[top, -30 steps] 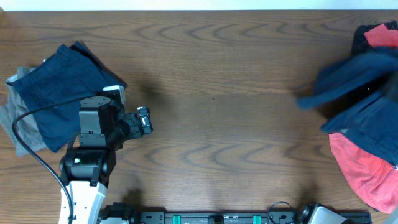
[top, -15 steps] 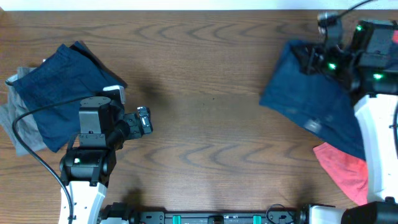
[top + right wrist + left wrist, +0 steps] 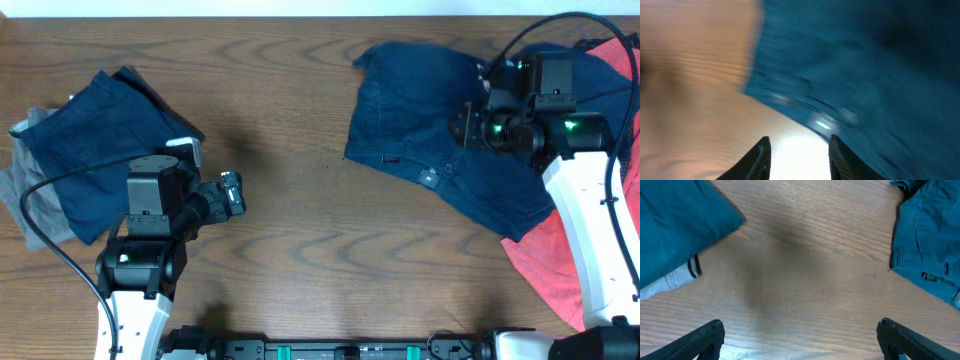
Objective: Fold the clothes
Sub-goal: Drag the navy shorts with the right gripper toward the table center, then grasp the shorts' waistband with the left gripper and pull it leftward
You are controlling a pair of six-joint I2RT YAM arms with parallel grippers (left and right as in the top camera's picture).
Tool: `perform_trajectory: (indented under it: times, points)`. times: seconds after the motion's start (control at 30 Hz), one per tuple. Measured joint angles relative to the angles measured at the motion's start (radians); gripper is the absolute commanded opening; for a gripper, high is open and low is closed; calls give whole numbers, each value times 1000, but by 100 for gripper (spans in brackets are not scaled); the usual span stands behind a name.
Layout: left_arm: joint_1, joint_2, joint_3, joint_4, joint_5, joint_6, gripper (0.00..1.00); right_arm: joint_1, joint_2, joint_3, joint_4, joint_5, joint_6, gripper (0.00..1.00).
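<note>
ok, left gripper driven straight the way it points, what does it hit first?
Probably bare table: the left gripper, open, faces only wood dead ahead. Navy shorts lie off to the side. Depth unclear.

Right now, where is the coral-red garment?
In the overhead view the coral-red garment lies at the table's near right corner, touching the spread navy shorts and partly hidden by the right arm.

Navy shorts (image 3: 425,140) sprawl rumpled at right (touching a coral-red garment (image 3: 545,275)); folded navy piece (image 3: 90,150) lies left.
</note>
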Motion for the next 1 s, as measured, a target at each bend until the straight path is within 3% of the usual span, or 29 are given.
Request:
perform_trajectory:
  times: [0.13, 0.27, 0.33, 0.4, 1.0]
  points:
    - [0, 0, 0, 18, 0, -64, 98, -26, 2, 0, -115, 225, 1, 45]
    - [-1, 20, 0, 92, 21, -154, 98, -85, 2, 0, -168, 330, 11, 63]
    - [-9, 56, 0, 158, 59, -180, 98, -123, 2, 0, -180, 333, 10, 77]
    - [-30, 105, 0, 227, 93, -196, 98, -153, 2, 0, -187, 322, 14, 82]
    - [-379, 822, 5, 970, 179, -348, 98, -214, 3, 0, -315, 256, 11, 82]
